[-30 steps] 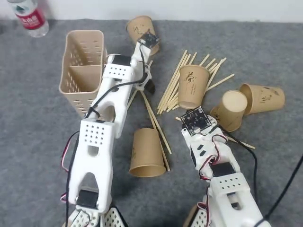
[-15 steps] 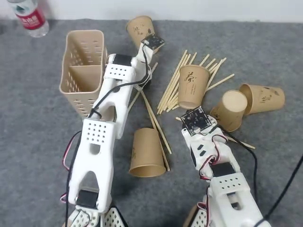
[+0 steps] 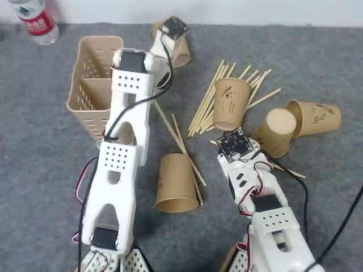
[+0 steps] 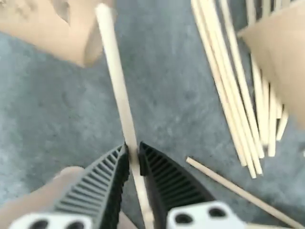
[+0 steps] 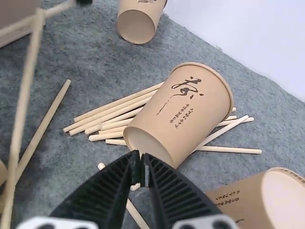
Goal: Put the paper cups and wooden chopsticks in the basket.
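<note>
- my left gripper (image 4: 132,148) is closed down narrow, pinching one wooden chopstick (image 4: 118,90) between its ribbed jaws.
- the chopstick's long axis runs straight through the jaws and out past their tips, its far end pointing at a blurred tan shape (image 4: 52,28) that i cannot name.
- the high view adds a long stick (image 3: 178,141) slanting from under my left arm toward the near cup (image 3: 176,184). i cannot tell for sure that it is the held one.
- the same view places the basket (image 3: 101,39) upright just beside my left arm, on the far-left part of the bench (image 3: 45,170), with a divider across its inside.
- another cup (image 3: 180,51) lies on its side at the far edge, right by my left wrist.
- my right gripper (image 5: 140,164) is closed to a thin slit and holds nothing. it hangs just in front of the printed cup (image 5: 183,112).
- the right wrist view gives that cup resting on the loose pile of chopsticks (image 5: 109,119), whose sticks lie roughly parallel beneath it.
- from the high view, two more cups (image 3: 275,131) are next to each other, one on its side and one standing upside down, right of the pile.
- a plastic bottle (image 3: 35,20) lies at the far-left corner.
</note>
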Controlling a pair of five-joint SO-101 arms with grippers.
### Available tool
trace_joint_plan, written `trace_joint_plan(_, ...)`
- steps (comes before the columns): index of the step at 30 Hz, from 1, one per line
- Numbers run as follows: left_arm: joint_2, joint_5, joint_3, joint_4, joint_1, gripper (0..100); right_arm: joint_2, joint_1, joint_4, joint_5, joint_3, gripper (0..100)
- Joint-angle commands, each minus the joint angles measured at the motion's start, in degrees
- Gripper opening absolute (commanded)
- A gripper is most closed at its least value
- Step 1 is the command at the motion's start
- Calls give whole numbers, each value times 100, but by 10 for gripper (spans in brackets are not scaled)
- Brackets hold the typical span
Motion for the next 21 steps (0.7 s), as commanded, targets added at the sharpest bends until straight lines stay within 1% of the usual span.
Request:
trace_joint_plan(1, -800, 440, -391, 18, 141, 11, -48, -4, -119, 70, -62, 9)
trace_joint_plan(8, -1618, 1037, -391, -387, 695, 11, -48, -4, -119, 70, -62, 9)
trace_joint_plan(13, -2840, 1354, -391, -290, 862, 11, -22, -4, -119, 70, -62, 9)
trace_joint_plan(15, -3481, 1495, -391, -246, 800, 11, -13, -4, -119, 70, -70, 9)
trace_joint_plan(18, -4413, 1749, -391, -35, 510, 11, -4, -4, -119, 70, -70, 9)
trace_joint_plan(21, -5160, 1969, -382, 193, -53, 11, 4, -4, -119, 70, -62, 9)
